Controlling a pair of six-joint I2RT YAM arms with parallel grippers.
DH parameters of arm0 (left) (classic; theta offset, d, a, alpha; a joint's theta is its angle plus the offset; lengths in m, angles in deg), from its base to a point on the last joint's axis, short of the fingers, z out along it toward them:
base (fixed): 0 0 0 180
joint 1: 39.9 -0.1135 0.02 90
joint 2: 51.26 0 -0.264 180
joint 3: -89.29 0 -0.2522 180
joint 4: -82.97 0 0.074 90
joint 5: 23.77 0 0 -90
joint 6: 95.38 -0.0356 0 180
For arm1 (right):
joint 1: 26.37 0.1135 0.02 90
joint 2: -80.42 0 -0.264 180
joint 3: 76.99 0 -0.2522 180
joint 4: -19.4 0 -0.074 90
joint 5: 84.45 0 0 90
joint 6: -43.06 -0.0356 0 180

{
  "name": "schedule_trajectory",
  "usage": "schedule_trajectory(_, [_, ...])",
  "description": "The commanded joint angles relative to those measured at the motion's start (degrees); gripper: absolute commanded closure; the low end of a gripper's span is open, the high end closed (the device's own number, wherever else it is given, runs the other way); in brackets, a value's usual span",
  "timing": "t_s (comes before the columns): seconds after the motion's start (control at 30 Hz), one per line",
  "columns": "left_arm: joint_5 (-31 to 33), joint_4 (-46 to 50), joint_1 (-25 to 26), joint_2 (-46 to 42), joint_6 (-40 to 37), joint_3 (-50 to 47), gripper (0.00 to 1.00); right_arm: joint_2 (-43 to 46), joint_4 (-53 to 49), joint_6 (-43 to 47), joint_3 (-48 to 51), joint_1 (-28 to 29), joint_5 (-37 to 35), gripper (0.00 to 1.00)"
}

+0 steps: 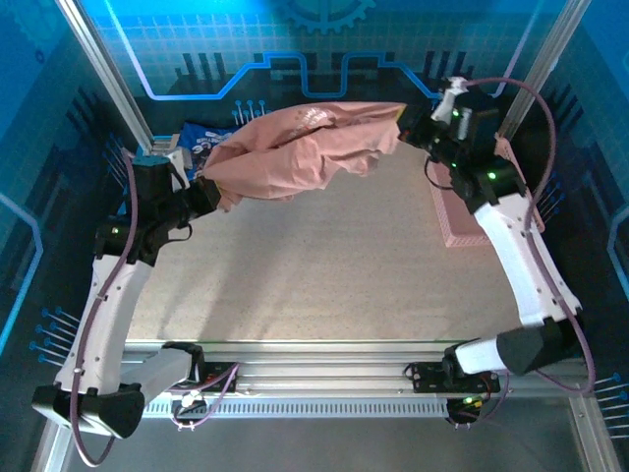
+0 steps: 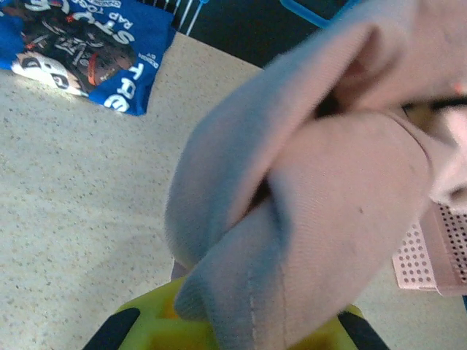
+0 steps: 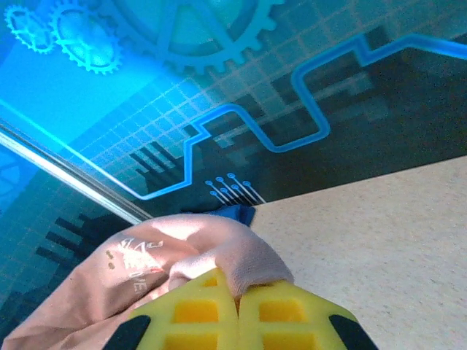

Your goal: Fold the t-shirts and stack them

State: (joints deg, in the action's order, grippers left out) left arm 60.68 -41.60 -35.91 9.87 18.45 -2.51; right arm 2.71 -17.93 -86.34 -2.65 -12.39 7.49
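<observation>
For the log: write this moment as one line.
left tool: shut on pink shirt | right tool: shut on same | navy shirt: on table

A robotics lab test cell: aluminium frame posts (image 1: 106,74), blue circuit-and-gear printed backdrop walls (image 1: 197,29), speckled worktable (image 1: 324,275)

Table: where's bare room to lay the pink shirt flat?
Bare: table centre and near half, between left arm and right arm, nearer than the pink shirt. Crowded: far-left corner, navy shirt; right edge, pink basket.
</observation>
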Motion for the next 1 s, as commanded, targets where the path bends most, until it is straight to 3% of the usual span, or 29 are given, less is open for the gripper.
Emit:
schedule_trajectory(0.0, [0.3,-3.6,-2.1,1.0,-2.8,-1.5,0.9,3.4,-4.8,1.4,5.5,-3.6,0.4,1.0])
schedule_trajectory(0.13, [-2.6,-5.9,-3.7,1.6,-0.8,-6.9,0.89,9.7,-7.0,-0.4,16.0,-7.9,4.2,1.0])
schedule_trajectory(0.27, [-7.3,-9.6,-3.7,2.8,1.2,-12.3,0.84,13.1,-10.8,-1.4,25.1,-8.7,6.5,1.0])
schedule_trajectory(0.4, [-10.5,-10.9,-3.7,7.0,2.7,-14.8,0.74,11.8,-12.4,-1.2,32.3,-10.2,3.9,1.0])
schedule_trajectory(0.47, [-12.6,-12.7,-3.4,8.9,4.9,-16.2,0.63,9.0,-8.7,-0.8,34.8,-11.5,5.7,0.99])
schedule_trajectory(0.53, [-12.6,-13.7,-2.1,9.9,7.2,-17.3,0.56,4.5,-5.0,1.2,34.7,-12.0,7.3,0.9])
schedule_trajectory(0.63, [-10.7,-10.8,2.3,8.5,8.7,-16.0,0.45,-2.9,-7.2,5.3,29.6,-12.3,6.2,0.65])
schedule_trajectory(0.73, [-8.3,-6.0,10.2,6.0,9.4,-13.5,0.33,-5.8,-11.1,8.5,25.6,-12.3,5.6,0.43])
schedule_trajectory(0.87, [-2.4,2.4,24.0,3.8,16.3,-14.0,0.3,-2.5,-16.6,14.4,23.0,-11.6,6.1,0.3])
schedule_trajectory(0.97, [0.5,4.2,30.2,0.1,25.9,-20.4,0.3,1.0,-21.4,16.5,23.0,-10.4,8.9,0.29])
